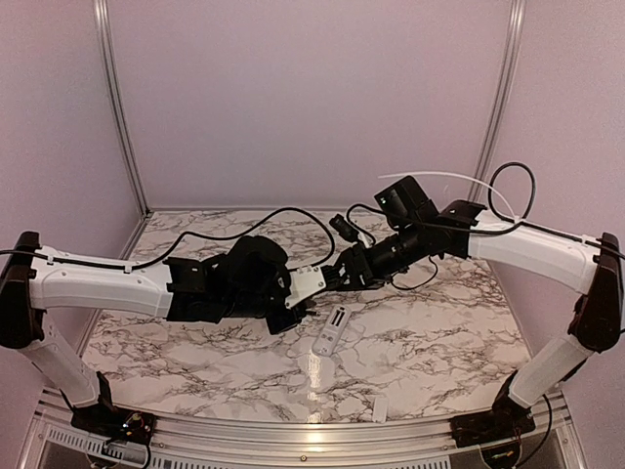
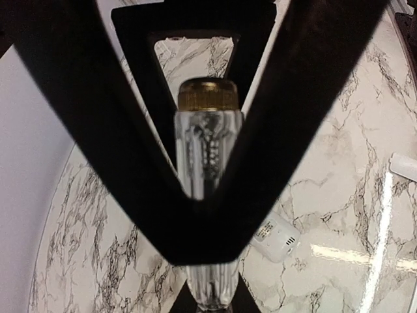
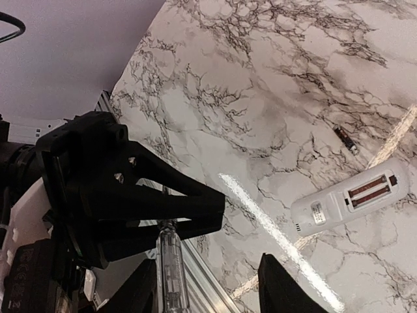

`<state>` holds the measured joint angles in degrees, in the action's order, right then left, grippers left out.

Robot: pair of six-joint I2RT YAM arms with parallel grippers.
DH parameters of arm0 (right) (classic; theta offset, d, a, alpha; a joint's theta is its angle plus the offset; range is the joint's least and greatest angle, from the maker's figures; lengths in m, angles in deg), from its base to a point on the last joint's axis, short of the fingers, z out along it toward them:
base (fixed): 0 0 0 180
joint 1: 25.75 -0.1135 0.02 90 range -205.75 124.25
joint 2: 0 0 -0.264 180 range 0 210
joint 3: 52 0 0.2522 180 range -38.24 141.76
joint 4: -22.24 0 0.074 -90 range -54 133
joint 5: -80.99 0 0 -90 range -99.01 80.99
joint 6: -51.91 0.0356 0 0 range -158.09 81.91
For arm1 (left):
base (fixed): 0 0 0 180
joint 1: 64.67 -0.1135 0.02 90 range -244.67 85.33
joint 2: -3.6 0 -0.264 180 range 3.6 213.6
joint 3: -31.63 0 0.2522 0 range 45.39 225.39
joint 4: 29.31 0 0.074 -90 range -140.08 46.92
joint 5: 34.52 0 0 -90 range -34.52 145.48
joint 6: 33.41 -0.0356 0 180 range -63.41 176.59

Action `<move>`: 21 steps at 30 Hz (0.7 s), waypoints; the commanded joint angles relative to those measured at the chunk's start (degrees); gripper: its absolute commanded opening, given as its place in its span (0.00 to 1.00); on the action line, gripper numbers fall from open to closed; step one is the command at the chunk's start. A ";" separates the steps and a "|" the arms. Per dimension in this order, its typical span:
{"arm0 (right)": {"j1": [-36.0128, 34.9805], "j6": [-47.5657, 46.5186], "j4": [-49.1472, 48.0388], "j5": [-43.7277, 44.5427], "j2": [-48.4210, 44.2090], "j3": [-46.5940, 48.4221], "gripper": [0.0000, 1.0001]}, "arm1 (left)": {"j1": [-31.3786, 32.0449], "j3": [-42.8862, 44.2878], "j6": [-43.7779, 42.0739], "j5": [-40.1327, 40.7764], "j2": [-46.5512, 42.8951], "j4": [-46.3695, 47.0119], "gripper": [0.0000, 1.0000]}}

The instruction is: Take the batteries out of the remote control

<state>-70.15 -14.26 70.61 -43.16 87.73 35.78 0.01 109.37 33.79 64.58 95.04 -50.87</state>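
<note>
White remote (image 3: pixel 352 199) lies back-up on the marble table (image 1: pixel 469 332), and both my grippers hang in the air above it, well clear of it. From the right wrist it sits off to the lower right. From the left wrist it peeks out just right of my fingertips.

Count: one remote, its two compartment slots facing up, though I cannot tell if anything sits in them. One battery (image 3: pixel 345 139) shows, dark and small, on the marble near the remote and not touching it. One small white piece (image 1: pixel 381 408) lies apart at the near edge. One clear-handled tool (image 2: pixel 205 150) with a brass cap.

My left gripper (image 2: pixel 202 241) is pressed together, pinching that tool. My right gripper (image 3: pixel 208 287) is spread and holds nothing, with the tool's shaft between its fingers.
</note>
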 commanded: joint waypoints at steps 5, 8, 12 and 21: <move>6.68 -2.06 4.65 7.98 -6.24 -0.28 0.55 | -3.04 -7.96 16.35 2.90 -5.44 -0.26 0.00; 8.33 -2.11 6.07 12.56 -8.28 -1.56 0.55 | -6.77 -9.74 26.33 1.62 -5.85 -1.40 0.00; 8.82 -0.07 6.52 18.81 -10.54 -3.62 0.54 | -10.74 -12.93 35.19 2.86 -6.04 -2.08 0.00; 8.90 3.60 8.55 28.36 -13.96 -6.02 0.54 | -15.96 -16.55 48.05 0.60 -0.88 -4.17 0.01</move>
<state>-61.49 -12.36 77.08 -20.69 75.86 30.05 -14.17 94.64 73.46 66.40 91.84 -53.62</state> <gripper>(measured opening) 0.544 0.110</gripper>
